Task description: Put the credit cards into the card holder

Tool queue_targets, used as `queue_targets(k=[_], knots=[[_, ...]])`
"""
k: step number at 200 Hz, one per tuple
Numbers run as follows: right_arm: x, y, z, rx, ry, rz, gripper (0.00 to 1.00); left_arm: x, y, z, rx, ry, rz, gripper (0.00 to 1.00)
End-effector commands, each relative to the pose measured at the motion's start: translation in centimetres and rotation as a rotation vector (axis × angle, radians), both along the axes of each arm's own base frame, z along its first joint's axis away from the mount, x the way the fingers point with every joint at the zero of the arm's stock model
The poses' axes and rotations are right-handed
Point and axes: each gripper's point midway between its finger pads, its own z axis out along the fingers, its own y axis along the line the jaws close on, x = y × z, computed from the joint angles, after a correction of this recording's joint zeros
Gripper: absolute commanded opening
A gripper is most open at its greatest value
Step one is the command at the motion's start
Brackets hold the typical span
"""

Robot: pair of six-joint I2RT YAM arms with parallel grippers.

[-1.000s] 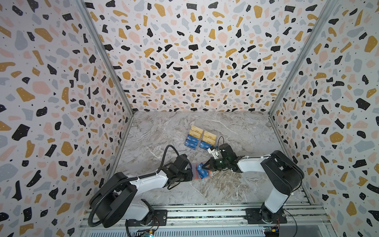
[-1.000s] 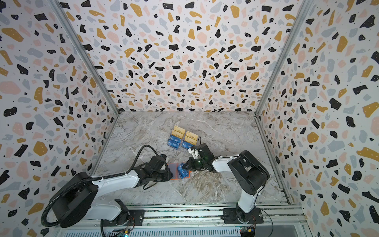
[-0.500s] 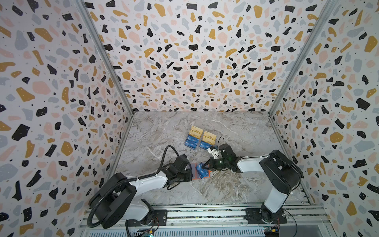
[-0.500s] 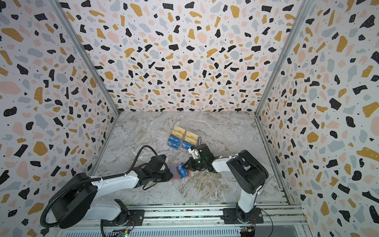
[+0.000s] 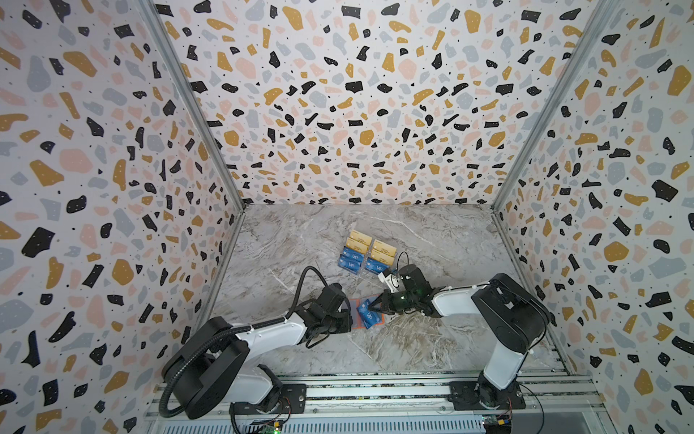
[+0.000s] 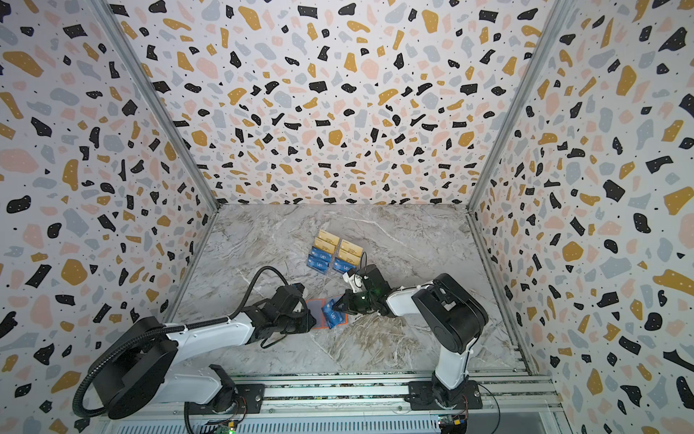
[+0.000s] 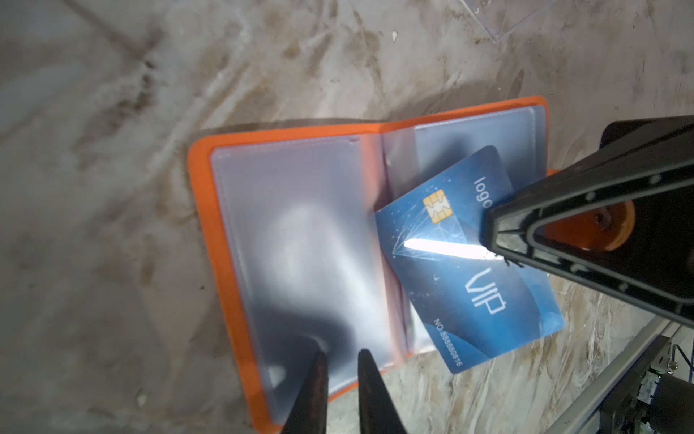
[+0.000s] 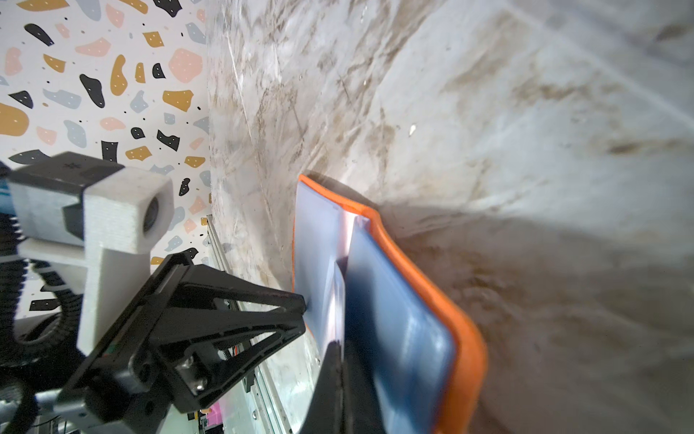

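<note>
The orange card holder (image 5: 379, 322) (image 6: 317, 327) lies open on the marble floor, with clear sleeves showing inside its rim (image 7: 210, 225) (image 8: 462, 338). A blue VIP credit card (image 7: 462, 285) (image 5: 368, 313) (image 6: 330, 315) lies skewed over the right-hand page and sticks out past its edge. I cannot tell whether a corner is inside a sleeve. My right gripper (image 8: 342, 347) (image 5: 379, 302) (image 6: 338, 305) is shut on this card. My left gripper (image 7: 341, 357) (image 5: 350, 319) (image 6: 311, 319) rests its tips on the left-hand sleeve page, jaws a narrow gap apart with nothing between them.
A clear acrylic rack (image 5: 370, 253) (image 6: 334, 251) with several gold and blue cards stands just behind the holder; its corner (image 7: 499, 22) shows in the left wrist view. Patterned walls close in three sides. A metal rail (image 5: 375, 390) runs along the front.
</note>
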Motion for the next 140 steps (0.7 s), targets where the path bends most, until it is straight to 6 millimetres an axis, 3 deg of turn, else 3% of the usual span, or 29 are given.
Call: queue_targets(k=[1,140], knots=[[0.2,0.5,0.6,0.016,-0.025,0.009,0.0,-0.6,0.8,-0.4,0.019,0.013,0.008,0.19],[1.3,1.5,0.6,0.061,-0.04,-0.051,0.0,-1.1,1.3,-0.7,0.03,0.026,0.014,0.18]])
